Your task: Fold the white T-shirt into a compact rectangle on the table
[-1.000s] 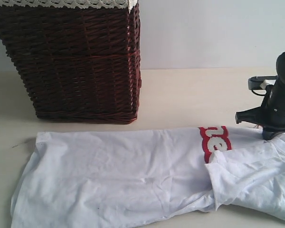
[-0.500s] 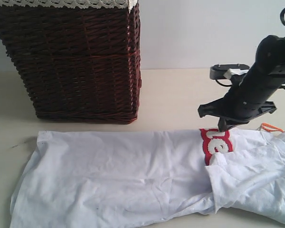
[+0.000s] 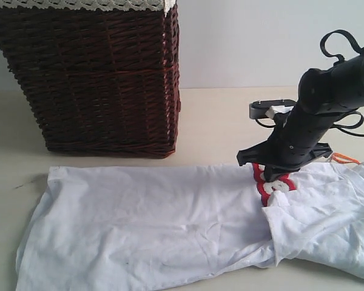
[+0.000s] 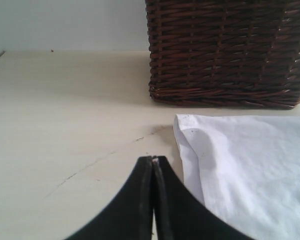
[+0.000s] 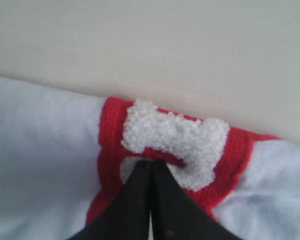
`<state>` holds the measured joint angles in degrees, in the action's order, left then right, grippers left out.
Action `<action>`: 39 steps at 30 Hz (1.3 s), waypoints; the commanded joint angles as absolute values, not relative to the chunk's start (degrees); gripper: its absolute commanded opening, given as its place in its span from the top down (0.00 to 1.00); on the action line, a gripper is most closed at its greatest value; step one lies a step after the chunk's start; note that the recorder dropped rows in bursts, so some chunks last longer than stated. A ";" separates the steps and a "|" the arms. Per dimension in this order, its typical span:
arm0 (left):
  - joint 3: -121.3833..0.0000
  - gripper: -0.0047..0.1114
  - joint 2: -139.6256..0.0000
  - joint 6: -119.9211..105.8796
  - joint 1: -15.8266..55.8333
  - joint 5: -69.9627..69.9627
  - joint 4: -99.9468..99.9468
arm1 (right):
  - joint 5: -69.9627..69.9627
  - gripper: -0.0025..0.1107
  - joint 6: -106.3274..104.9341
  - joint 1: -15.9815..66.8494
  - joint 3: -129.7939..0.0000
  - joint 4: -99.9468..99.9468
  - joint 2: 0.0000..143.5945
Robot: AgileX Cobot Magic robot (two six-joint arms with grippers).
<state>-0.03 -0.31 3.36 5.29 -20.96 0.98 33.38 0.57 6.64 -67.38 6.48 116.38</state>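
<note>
My right gripper (image 5: 150,165) points down, jaws pressed together — my left gripper (image 4: 154,160) is closed tight too, empty.

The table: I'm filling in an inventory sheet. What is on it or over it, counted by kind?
Shirts: 1, the white T-shirt
Baskets: 1, the dark wicker basket
Grippers: 2, the left gripper and the right gripper
Loops: 1, the orange loop
Total: 5

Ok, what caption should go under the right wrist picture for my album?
The shut right pincer points at a fuzzy red-edged letter on the white T-shirt lying on the table.
</note>
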 commanded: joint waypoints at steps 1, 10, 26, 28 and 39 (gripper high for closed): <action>0.00 0.96 0.00 3.45 5.12 -20.28 1.07 | 34.31 0.98 0.53 6.59 -67.73 4.94 113.78; 0.00 0.96 0.00 3.45 5.12 -20.28 1.07 | 41.24 0.67 7.67 -1.37 -67.73 -6.59 100.80; 0.00 0.96 0.00 3.45 5.12 -20.28 1.07 | 46.82 0.42 1.59 -21.29 -64.96 -5.23 103.17; 0.00 0.96 0.00 3.45 5.12 -20.28 1.07 | 45.12 0.42 2.07 -21.29 -64.96 -6.81 103.66; 0.00 0.96 0.00 3.45 5.12 -20.28 1.07 | 45.41 0.32 0.60 -21.29 -66.16 -6.32 103.78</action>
<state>-0.03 -0.31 3.36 5.29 -20.96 0.98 44.64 1.97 -20.96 -65.70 -6.34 103.93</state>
